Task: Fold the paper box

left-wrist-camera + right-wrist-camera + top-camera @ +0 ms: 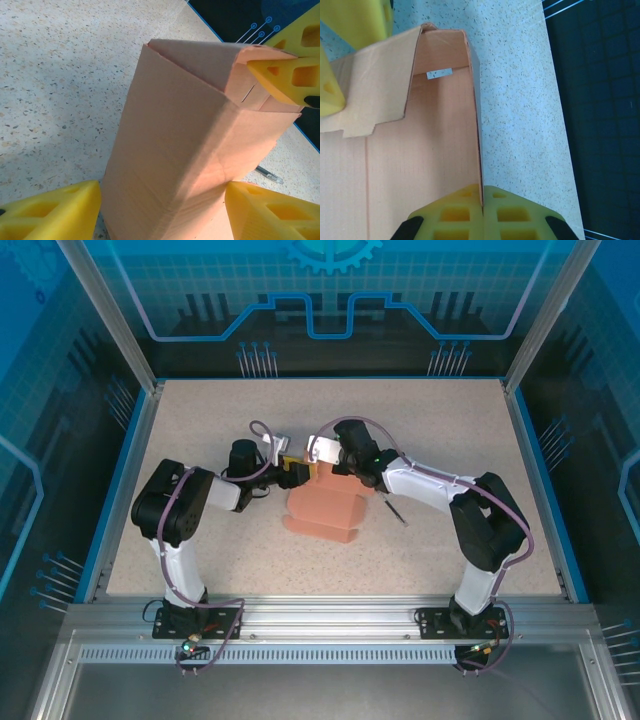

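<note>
The salmon-pink paper box (322, 510) lies mid-table, partly raised into a tube. In the left wrist view the paper box (185, 130) stands between my left gripper's (162, 200) wide-apart yellow fingers (55, 212). The right-hand finger touches a creased wall; the left-hand one sits just beside the box. My left gripper (292, 473) is at the box's far left corner. My right gripper (482, 197) is shut on the thin upright wall of the paper box (425, 150), its open inside facing the camera. The right gripper (326, 468) meets the box's far edge, and its fingers (282, 75) pinch that far wall.
A thin dark pen (397, 512) lies on the speckled table just right of the box, also seen as a pen (269, 175) in the left wrist view. Blue rails (128, 475) and dark enclosure walls border the table (450, 430).
</note>
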You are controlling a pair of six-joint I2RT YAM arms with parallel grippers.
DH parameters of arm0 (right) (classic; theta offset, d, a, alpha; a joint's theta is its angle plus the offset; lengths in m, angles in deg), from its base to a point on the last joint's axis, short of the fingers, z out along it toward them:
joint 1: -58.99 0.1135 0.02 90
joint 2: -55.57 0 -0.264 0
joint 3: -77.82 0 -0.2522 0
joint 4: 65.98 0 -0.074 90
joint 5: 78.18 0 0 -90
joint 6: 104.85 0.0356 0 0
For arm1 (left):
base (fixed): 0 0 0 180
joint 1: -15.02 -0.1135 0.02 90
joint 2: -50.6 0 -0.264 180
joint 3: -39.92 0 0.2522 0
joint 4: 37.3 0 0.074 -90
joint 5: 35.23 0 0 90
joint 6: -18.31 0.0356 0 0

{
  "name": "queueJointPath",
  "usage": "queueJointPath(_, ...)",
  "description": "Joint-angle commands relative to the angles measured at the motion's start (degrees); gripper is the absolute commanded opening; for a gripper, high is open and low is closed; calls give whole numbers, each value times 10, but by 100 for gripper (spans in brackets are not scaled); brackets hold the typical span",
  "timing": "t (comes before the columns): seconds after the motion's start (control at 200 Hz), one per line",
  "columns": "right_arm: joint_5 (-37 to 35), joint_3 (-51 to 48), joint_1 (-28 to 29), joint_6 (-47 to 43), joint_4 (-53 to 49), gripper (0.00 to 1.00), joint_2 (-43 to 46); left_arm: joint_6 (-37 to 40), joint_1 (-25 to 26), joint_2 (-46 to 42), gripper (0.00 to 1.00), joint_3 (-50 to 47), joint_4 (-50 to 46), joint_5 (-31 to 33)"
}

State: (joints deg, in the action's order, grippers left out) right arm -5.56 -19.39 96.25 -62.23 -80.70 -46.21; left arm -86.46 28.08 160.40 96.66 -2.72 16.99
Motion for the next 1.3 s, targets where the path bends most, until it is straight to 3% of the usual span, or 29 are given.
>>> queueJointPath(0.0, 30, 21, -3, 18, -15, 0, 8, 18, -1, 8, 70, 15, -4, -9)
queueJointPath(0.38, 29, 16, 5, 27, -17, 0, 1, 46, 14, -5, 77, 24, -61, 97)
queueJointPath(0.866, 23, 8, 9, 24, -27, 0, -5, 32, 14, -26, 63, 29, -85, 126)
queueJointPath(1.296, 25, -4, 12, 28, -39, 0, 4, 28, 14, -43, 69, 42, -117, 136)
